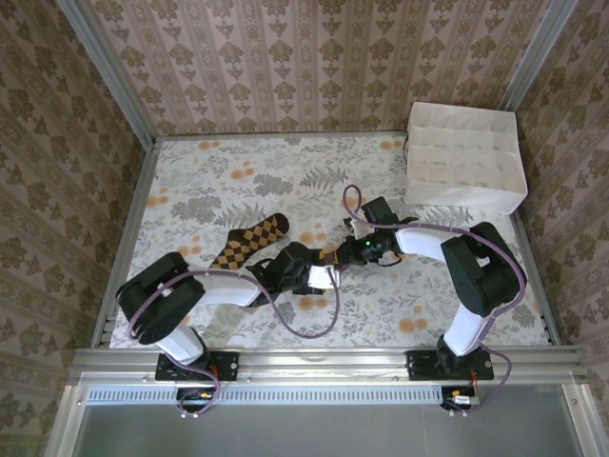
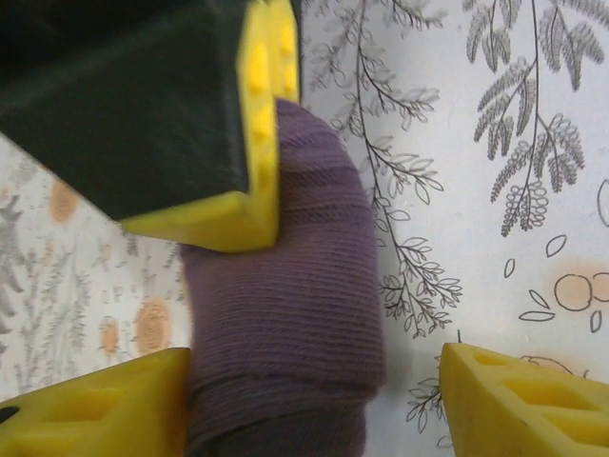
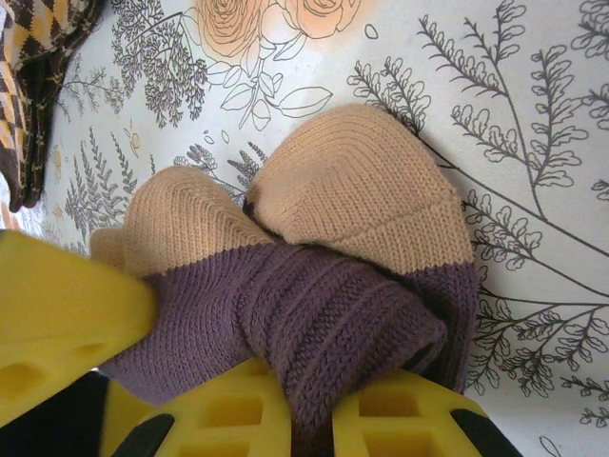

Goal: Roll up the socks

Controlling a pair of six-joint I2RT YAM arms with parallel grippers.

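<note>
The purple sock lies bunched into a thick roll on the flowered tablecloth, its tan toe and heel turned up in the right wrist view. My right gripper is shut on a fold of its purple part; its black and yellow finger shows from the left wrist. My left gripper straddles the roll, open. One of its fingers is against the fabric, the other stands apart from it. The brown checked sock lies flat to the left of both grippers.
A white divided box stands at the back right of the table. The brown sock's edge is close to the right gripper's far left. Papered walls enclose the table on three sides.
</note>
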